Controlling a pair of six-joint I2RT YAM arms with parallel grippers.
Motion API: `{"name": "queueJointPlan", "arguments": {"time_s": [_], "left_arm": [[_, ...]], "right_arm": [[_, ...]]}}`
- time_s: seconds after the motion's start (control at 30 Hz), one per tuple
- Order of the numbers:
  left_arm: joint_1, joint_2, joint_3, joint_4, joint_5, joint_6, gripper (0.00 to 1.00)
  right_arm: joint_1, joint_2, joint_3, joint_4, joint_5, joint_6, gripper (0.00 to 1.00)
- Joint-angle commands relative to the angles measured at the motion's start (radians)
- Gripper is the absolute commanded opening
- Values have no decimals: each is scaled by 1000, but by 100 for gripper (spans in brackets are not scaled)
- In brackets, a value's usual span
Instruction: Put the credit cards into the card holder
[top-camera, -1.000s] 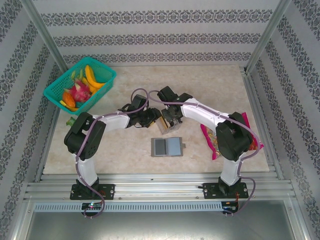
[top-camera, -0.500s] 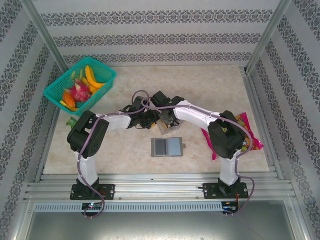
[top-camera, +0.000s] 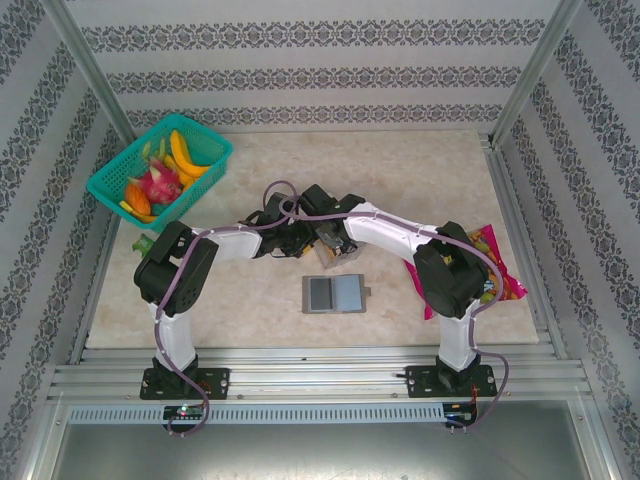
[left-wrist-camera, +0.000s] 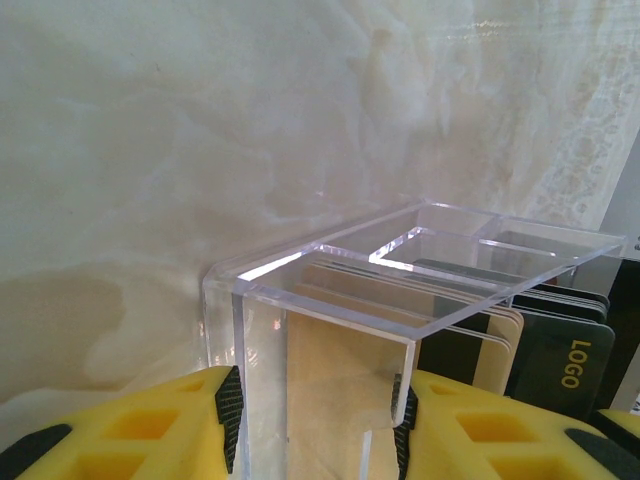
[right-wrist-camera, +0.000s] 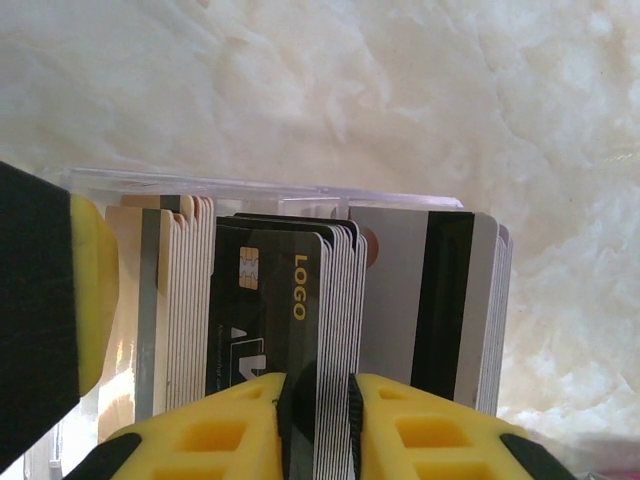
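The credit cards stand on edge in a clear plastic tray at mid-table: a pale stack, a dark stack marked LOGO, and grey cards with a black stripe. My right gripper is closing on part of the dark stack, with a pad on each side of it. My left gripper is shut across one end of the clear tray, and tan and dark cards show through its walls. The card holder lies flat just in front of the tray, and neither gripper touches it.
A teal basket of toy fruit sits at the back left. A colourful candy bag lies at the right, partly under the right arm. Both arms cross over the table's middle. Patterned walls close in three sides.
The right gripper has turned a little over the tray, and its jaws are closing onto the dark cards. The left gripper keeps its hold on the tray.
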Motion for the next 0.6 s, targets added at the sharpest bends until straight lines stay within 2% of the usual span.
{"name": "queueJointPlan", "arguments": {"time_s": [0.0,0.27,0.43,0.57], "left_arm": [[5,9,-21,-15,-11,-4,46],[5,8,-21,-15,-11,-3,46],[4,6,-20,-16,-10,-2,46],[5,2,-21,-17,-11,-1,46]], "right_arm": [[5,-25,3,-20,27,-9,20],[7,-43,-3,-15,39,-14,12],[7,-55,0,-17,42,-17,11],[4,-60,-4,-13,27,-14,4]]}}
